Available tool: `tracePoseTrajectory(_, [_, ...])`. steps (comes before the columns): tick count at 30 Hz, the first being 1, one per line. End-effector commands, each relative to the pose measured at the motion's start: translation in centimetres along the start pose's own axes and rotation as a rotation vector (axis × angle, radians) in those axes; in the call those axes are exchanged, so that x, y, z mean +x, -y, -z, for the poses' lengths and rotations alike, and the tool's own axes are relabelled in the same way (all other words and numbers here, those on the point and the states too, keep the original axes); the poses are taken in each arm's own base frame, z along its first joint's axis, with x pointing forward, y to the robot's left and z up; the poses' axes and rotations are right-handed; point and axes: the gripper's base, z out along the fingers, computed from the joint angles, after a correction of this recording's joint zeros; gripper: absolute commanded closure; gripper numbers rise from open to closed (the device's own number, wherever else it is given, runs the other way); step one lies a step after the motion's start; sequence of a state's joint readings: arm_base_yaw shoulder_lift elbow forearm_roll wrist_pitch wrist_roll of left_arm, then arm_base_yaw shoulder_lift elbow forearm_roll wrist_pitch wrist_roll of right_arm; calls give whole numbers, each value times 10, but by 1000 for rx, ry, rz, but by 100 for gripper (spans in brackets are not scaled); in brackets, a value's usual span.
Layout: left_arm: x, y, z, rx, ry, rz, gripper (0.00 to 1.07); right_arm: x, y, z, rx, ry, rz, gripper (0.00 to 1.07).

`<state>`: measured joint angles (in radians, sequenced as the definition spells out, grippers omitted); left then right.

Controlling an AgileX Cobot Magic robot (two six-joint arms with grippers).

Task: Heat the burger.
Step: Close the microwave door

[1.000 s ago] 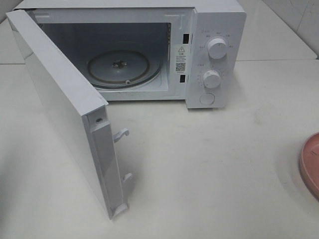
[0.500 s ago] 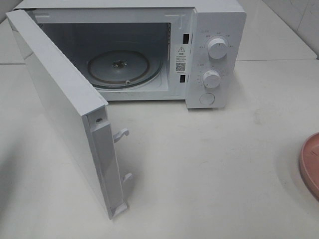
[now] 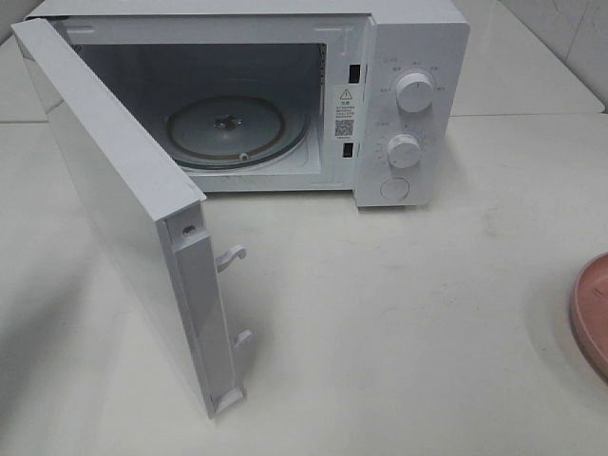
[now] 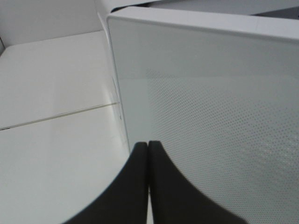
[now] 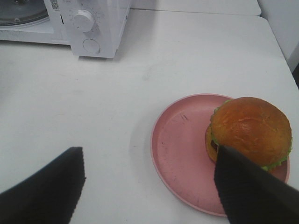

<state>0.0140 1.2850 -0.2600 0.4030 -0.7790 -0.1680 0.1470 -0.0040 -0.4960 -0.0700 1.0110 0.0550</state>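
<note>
The burger, with a glossy brown bun and a green lettuce frill, sits on the far side of a round pink plate in the right wrist view. My right gripper hovers open over the plate's near side, and one finger overlaps the burger's edge without holding it. In the left wrist view my left gripper is shut and empty, just in front of the outer face of the microwave door. Neither gripper shows in the exterior high view. There the burger is out of view and only the plate's rim appears.
The white microwave stands at the back with its door swung wide open to the left. Its glass turntable is bare. Two knobs and a round button are on its right panel. A white tabletop lies between microwave and plate.
</note>
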Motion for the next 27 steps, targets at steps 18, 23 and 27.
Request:
tracePoseTrajectory(18, [-14, 49, -60, 165, 20, 19, 107, 1, 0, 4, 7, 42, 2, 31])
tracePoseTrajectory(23, [-16, 61, -71, 163, 6, 33, 107, 1, 0, 4, 7, 42, 2, 31])
tracePoseTrajectory(27, [-19, 74, -82, 157, 9, 56, 107, 1, 0, 4, 7, 42, 2, 31])
